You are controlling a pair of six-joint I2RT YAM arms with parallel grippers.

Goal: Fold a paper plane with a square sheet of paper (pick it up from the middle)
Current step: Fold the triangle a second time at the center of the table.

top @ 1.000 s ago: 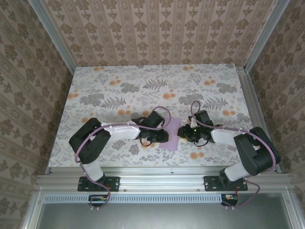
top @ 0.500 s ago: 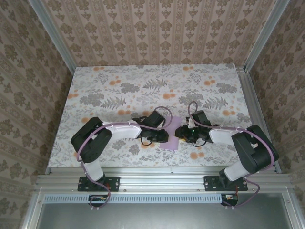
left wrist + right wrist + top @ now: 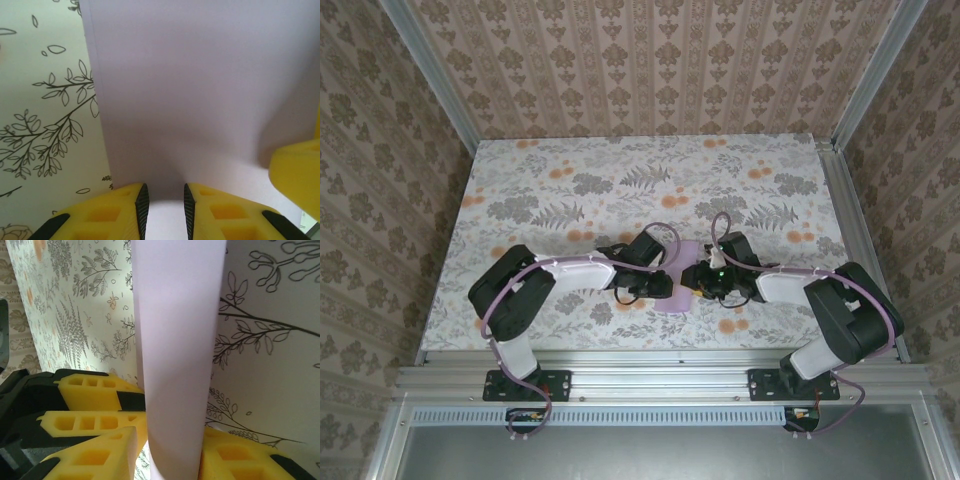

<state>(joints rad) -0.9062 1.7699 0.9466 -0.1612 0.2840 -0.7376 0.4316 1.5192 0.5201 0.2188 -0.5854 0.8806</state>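
The lavender square sheet of paper [image 3: 670, 302] lies near the table's front middle, between my two grippers. My left gripper [image 3: 665, 283] rests on its left part. In the left wrist view the jaws of the left gripper [image 3: 163, 189] stand narrowly apart over the sheet [image 3: 200, 90], pinching nothing I can see. My right gripper [image 3: 692, 280] meets it from the right. In the right wrist view a curled-up flap of the sheet [image 3: 175, 315] stands between the jaws of the right gripper [image 3: 172, 440], which are still open around it. The left gripper's fingers [image 3: 90, 390] sit just beyond.
The floral tablecloth [image 3: 620, 190] covers the table, with open room behind and to both sides of the grippers. Patterned walls close off the back and sides. An aluminium rail [image 3: 650, 375] runs along the near edge by the arm bases.
My right gripper has moved left toward the left gripper, and the sheet's right side has risen and curled, so the sheet looks narrower from above. The left gripper has hardly moved.
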